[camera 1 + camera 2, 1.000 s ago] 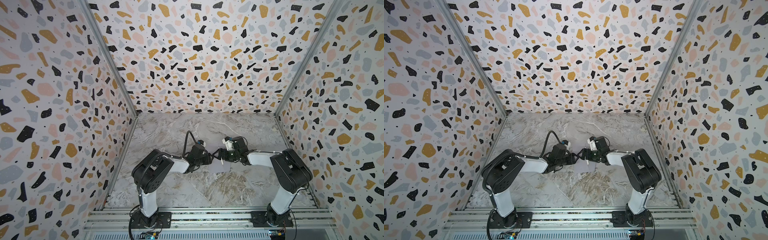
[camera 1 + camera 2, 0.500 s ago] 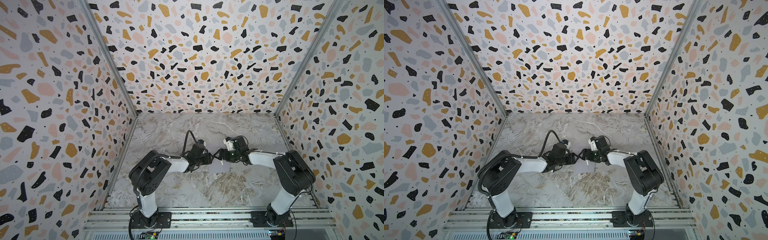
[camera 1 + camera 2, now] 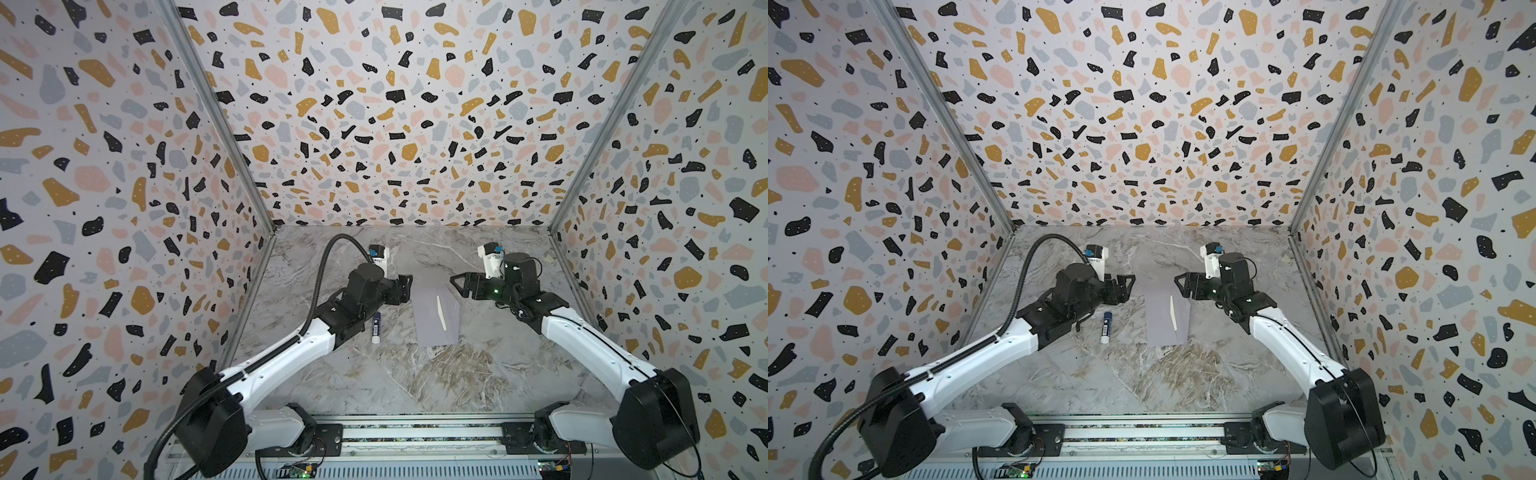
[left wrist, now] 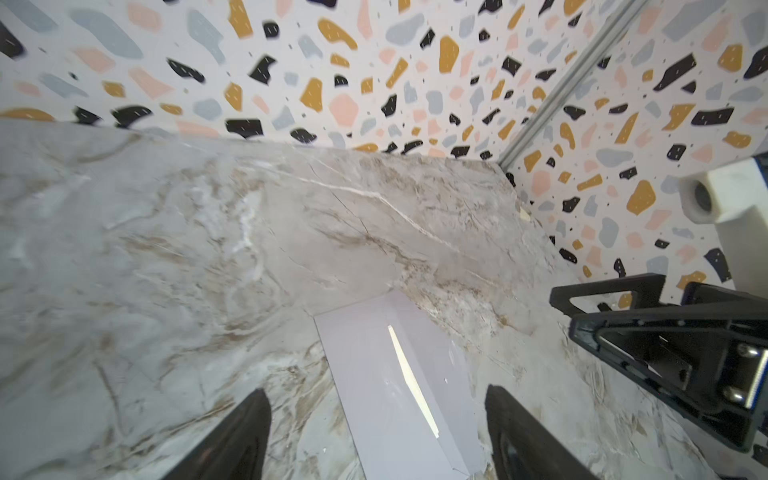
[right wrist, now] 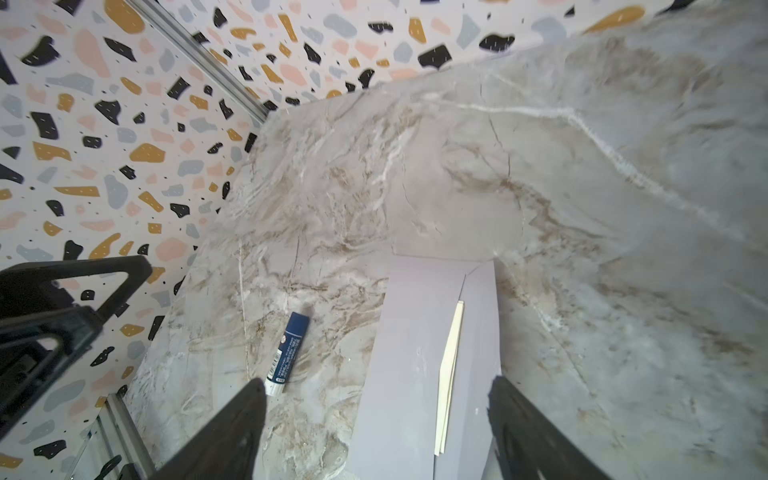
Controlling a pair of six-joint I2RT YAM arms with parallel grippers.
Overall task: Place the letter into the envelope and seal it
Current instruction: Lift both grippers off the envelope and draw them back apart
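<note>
Lavender paper: one envelope (image 3: 428, 326) lay on the marble counter (image 3: 415, 382), mid-frame, one letter (image 3: 440, 313) tucked inside.
A thin cream strip of it showed at the opening, so inserting seemed done, sealing not yet. The left hand (image 3: 408, 287) and the right hand (image 3: 456, 286) hovered at each side of its far end, both spread apart and empty; one glue stick (image 3: 376, 328) lay left of it, probably for sealing.
</note>
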